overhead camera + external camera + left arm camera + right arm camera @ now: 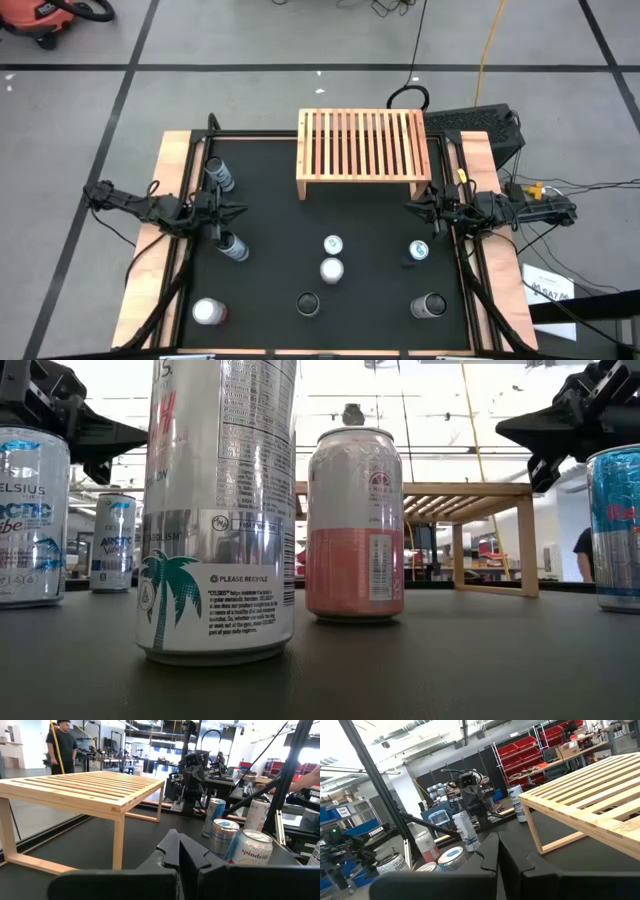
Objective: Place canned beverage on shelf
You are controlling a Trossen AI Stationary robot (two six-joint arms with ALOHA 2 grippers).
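Observation:
The shelf [360, 150], a low light-wood rack with a slatted top, stands on its side legs at the far middle of the black mat. Several beverage cans stand upright on the mat, among them a blue-topped one [332, 245], a white-topped one [331, 269] and a tall silver one [222, 510]. My left gripper [238, 210] hovers shut at the mat's left edge, pointing toward the middle. My right gripper [412, 208] hovers shut at the right edge, facing it. Neither holds anything. The shut fingers show in the left wrist view [179, 851] and in the right wrist view [497, 852].
Two cans [218, 172] [232, 245] stand close to my left gripper, and one [419, 250] close to my right. More cans [208, 312] [308, 303] [428, 305] line the near edge. A wooden frame [175, 150] borders the mat. A person [62, 745] stands beyond the table.

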